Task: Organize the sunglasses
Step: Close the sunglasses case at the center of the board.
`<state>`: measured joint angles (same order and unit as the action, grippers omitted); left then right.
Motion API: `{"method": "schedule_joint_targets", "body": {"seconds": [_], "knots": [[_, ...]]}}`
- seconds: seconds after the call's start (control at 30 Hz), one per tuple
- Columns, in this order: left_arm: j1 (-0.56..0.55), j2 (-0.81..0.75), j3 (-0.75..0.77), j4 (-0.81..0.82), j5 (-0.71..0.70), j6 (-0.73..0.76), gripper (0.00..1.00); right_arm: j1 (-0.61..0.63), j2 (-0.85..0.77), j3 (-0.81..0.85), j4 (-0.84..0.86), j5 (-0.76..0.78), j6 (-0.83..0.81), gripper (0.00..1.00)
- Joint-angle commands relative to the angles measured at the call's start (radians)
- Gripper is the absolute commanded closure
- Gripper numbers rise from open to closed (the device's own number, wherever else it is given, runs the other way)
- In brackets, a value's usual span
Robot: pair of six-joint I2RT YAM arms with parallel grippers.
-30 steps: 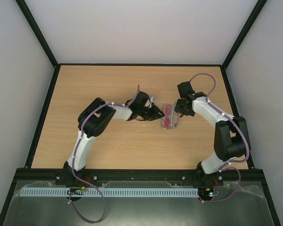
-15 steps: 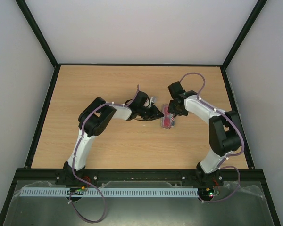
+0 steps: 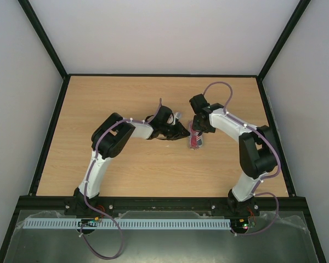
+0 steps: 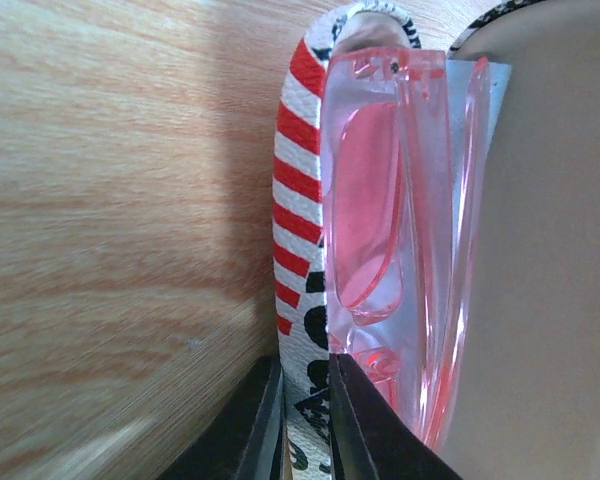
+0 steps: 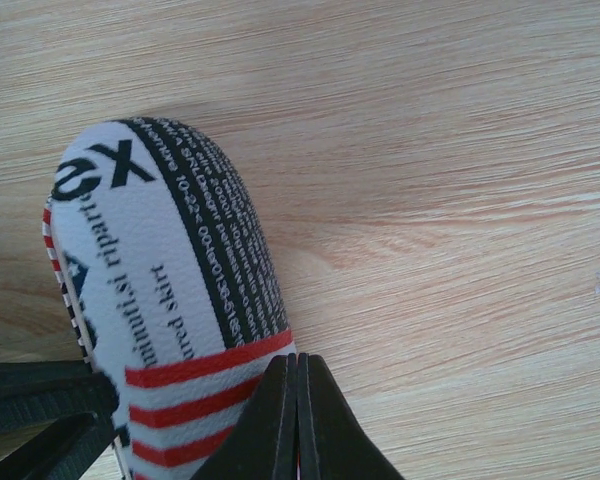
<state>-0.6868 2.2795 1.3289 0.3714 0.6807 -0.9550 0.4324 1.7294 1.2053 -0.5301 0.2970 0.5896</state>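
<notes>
Translucent pink sunglasses (image 4: pixel 385 200), seemingly folded, lie inside the case (image 4: pixel 295 200).

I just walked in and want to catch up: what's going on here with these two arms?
The arms are putting a pair of pink sunglasses away in a striped case in the middle of the table. The left claw pinches the rim of the case, with the sunglasses lying inside. The right claw, shut, sits against the outside of the lid, which is not fully down, apparently to push it closed.
</notes>
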Motion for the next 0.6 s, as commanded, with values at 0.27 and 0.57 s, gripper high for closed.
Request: {"method": "schedule_joint_targets", "body": {"seconds": [0.27, 0.57], "knots": [[-0.014, 0.058, -0.015, -0.052, -0.025, 0.016, 0.88, 0.049, 0.062, 0.009, 0.001, -0.088, 0.019, 0.99], [-0.017, 0.058, -0.020, -0.043, -0.020, 0.017, 0.88, 0.096, 0.096, 0.026, -0.004, -0.070, 0.028, 0.99]]}}
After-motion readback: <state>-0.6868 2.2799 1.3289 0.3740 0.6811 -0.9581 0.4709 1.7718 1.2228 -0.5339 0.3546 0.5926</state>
